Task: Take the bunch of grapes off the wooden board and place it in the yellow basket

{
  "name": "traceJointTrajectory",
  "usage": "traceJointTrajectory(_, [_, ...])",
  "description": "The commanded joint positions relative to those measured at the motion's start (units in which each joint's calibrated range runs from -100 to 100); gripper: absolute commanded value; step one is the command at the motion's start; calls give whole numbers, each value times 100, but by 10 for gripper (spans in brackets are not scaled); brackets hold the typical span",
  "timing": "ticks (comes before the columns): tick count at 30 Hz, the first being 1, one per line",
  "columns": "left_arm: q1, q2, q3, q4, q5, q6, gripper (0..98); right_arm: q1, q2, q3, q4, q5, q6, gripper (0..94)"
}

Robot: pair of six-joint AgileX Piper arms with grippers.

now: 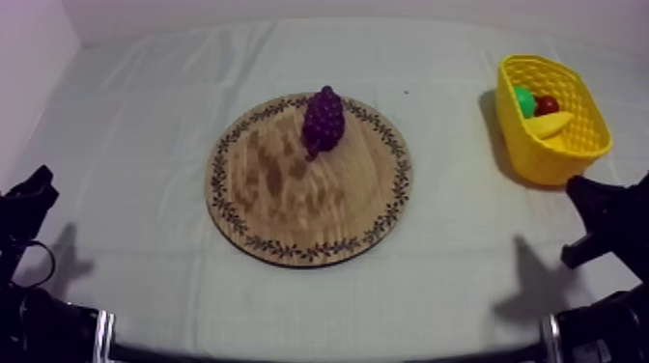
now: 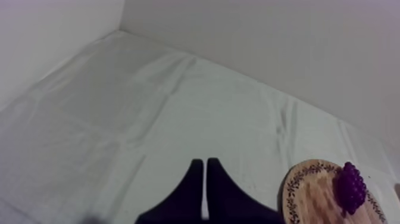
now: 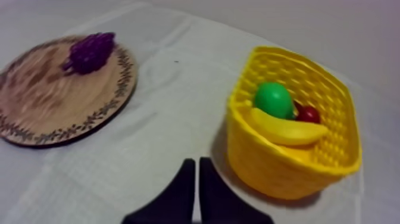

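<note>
On the far edge of the board (image 1: 290, 193), just inside its patterned border, lie the grapes (image 1: 324, 120), a dark purple bunch resting on the wood with nothing touching it. The board lies flat about the middle of the cloth (image 1: 145, 125). The basket (image 1: 579, 145) stands by the right edge of the surface, toward the far right corner, well apart from the board with bare cloth between them. Inside it a green pear (image 1: 523, 99) sits against the left wall, a small red fruit (image 1: 548, 103) lies just beside the pear, and a banana (image 1: 549, 124) lies across in front of both, touching them. The left gripper (image 2: 205, 162) sits low at the near left corner of the surface, its two black fingers pressed together into a narrow wedge with nothing between them, pointing over bare cloth with the board's edge and the grapes off to one side. The right gripper (image 3: 197, 161) hovers above the right side, its fingers likewise closed together and empty, aimed at the cloth between board and basket, near the basket's near wall.
</note>
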Motion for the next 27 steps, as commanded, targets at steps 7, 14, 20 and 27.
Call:
traceJointTrajectory(7, [2, 1, -4, 3, -1, -2, 0, -987, 916, -406, 793, -154, -733, 5])
traceJointTrajectory(14, [2, 1, -4, 3, -1, -2, 0, -1451, 2875, -2351, 1164, 458, -1450, 5])
traceJointTrajectory(20, [2, 1, -4, 3, -1, -2, 0, -1691, 4512, -4495, 1202, 1655, -1679, 5])
traceJointTrajectory(27, [2, 1, -4, 3, -1, -2, 0, -1760, 6145, -6462, 1239, 2703, -2033, 5])
